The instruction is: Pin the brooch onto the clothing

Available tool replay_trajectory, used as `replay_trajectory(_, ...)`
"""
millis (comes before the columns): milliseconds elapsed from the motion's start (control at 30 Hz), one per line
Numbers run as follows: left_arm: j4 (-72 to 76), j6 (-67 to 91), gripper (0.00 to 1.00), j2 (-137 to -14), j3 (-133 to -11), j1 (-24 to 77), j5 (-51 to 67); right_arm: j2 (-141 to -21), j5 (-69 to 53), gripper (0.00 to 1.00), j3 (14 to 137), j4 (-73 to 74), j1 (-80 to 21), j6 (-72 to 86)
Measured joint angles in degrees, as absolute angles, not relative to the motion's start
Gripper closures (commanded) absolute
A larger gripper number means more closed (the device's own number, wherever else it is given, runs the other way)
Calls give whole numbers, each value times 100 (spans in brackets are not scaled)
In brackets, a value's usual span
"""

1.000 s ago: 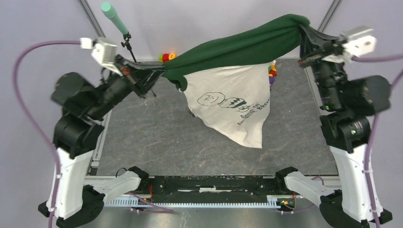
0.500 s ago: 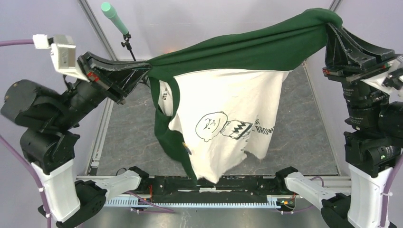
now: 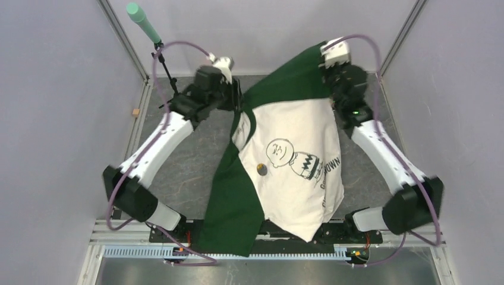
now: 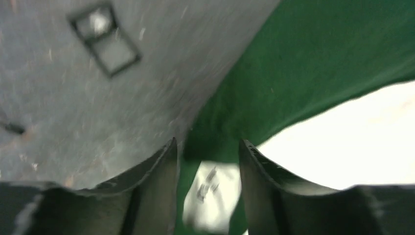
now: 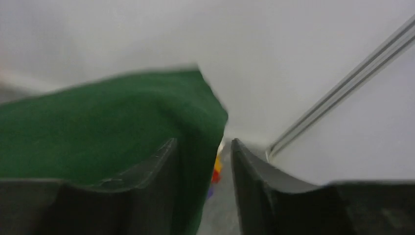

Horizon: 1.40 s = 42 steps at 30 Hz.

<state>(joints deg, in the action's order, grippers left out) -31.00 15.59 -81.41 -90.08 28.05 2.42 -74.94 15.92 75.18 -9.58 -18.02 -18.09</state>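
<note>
At the bottom of the top view the T-shirt [image 3: 291, 127] hangs over the near rail of the counter [image 3: 184, 154], a dark green sleeve trailing to the lower left and the cream hem at lower centre. Farther up, the brooch [image 3: 261, 170] sits on the cream front as a small dark disc, just left of the cartoon boy print [image 3: 294, 160] and apart from both arms. Beyond that the shirt climbs to its green collar and shoulders in the upper middle of the frame, where both arms meet it. In the left wrist view the left gripper [image 4: 208, 142] has its jaws about half open and still opening, letting go of green collar cloth with a white label [image 4: 208, 196] showing between them. In the upper left of that view a small black square box [image 4: 103, 39] lies open on the counter, well apart from the shirt; its pale lining shows, but blur hides whatever it holds. In the right wrist view the right gripper [image 5: 204, 142] is likewise about half open and still opening, with green sleeve cloth draped over one finger and hanging in the gap. Past it some blurred red and yellow things [image 5: 216, 171] lie by the far wall. A green-tipped pole [image 3: 141, 16] stands at the upper left.
</note>
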Motion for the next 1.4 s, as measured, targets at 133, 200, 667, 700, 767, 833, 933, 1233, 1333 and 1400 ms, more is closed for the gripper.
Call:
replay_trajectory(133,-3015,1653,12,-9314,-7979,2792,-156,-8927,1824,3,6613,-1282,-1649,-1835)
replay_trajectory(200,-3028,1686,9,-9636,-7767,2788,-189,-9566,1844,2,6571,-1205,-1614,-1791)
replay_trajectory(667,-1015,3470,6,-8318,-4724,3334,377,-8508,757,2,5258,-506,-1605,-495)
replay_trajectory(700,-891,3610,6,-8291,-4539,3398,423,-8370,582,2,5124,-489,-1605,-370)
replay_trajectory(767,-427,3948,4,-8274,-4073,3529,521,-8180,145,2,4803,-497,-1605,-121)
replay_trajectory(833,-45,4263,4,-8276,-3673,3564,567,-8125,-231,2,4429,-528,-1610,119)
replay_trajectory(933,591,4569,3,-8243,-3365,3514,598,-8206,-626,2,3955,-519,-1649,379)
replay_trajectory(1233,1361,4952,2,-7835,-2668,3087,504,-8853,-1295,2,3697,-915,-1726,794)
replay_trajectory(1333,1188,4950,0,-7583,-2554,2895,298,-9061,-1413,2,3721,-1302,-1769,875)
replay_trajectory(1400,941,4934,0,-7411,-2532,2709,137,-9218,-1463,2,3778,-1540,-1835,913)
